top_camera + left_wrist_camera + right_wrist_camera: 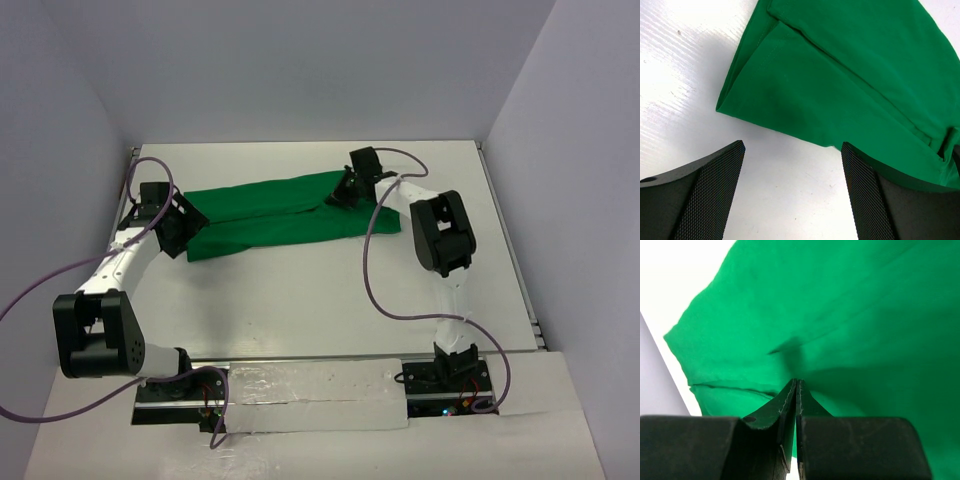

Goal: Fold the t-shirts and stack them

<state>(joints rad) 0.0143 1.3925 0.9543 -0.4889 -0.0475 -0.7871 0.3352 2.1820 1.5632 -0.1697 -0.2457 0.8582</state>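
The green t-shirt point(290, 215) lies on the white table as a long band folded lengthwise, running left to right. My left gripper point(188, 228) is open at the band's left end. In the left wrist view its jaws point(792, 146) stand wide over bare table, with the shirt's edge point(840, 75) just beyond and beside the right finger. My right gripper point(341, 190) is at the band's upper right part. In the right wrist view it point(796, 382) is shut with its tips pinching the green cloth point(850, 310), and creases run towards the tips.
The white table point(300, 300) is closed in by grey walls at the left, back and right. Purple cables point(368, 270) loop from both arms over the table. The arm bases stand on a taped strip point(310, 395) at the near edge.
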